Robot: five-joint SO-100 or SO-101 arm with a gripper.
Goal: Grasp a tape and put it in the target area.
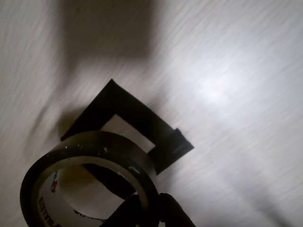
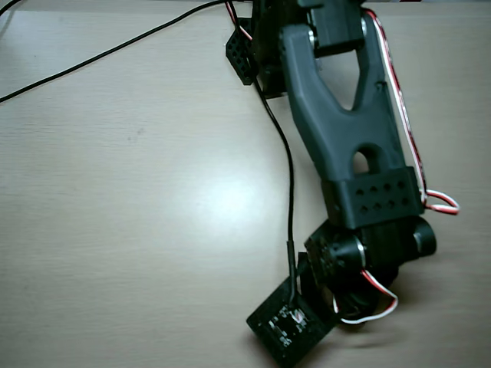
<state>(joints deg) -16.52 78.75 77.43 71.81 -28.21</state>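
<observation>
In the wrist view the tape (image 1: 94, 144), a black ring with a pale printed inner rim, fills the lower left and is lifted off the table. My gripper (image 1: 155, 204) is shut on its wall, with one dark finger (image 1: 127, 213) inside the ring and the other outside. Behind the ring lies the target area (image 1: 137, 112), a square outline of black strips with a bare middle; the ring covers its near corner. In the overhead view the arm (image 2: 345, 146) hides the tape, the square and the fingers.
The pale wood-grain table (image 2: 115, 230) spreads left of the arm. A black cable (image 2: 290, 192) runs down to the wrist camera board (image 2: 290, 326). Red and white wires (image 2: 414, 153) loop along the arm's right side. A dark shadow (image 1: 109, 28) lies beyond the square.
</observation>
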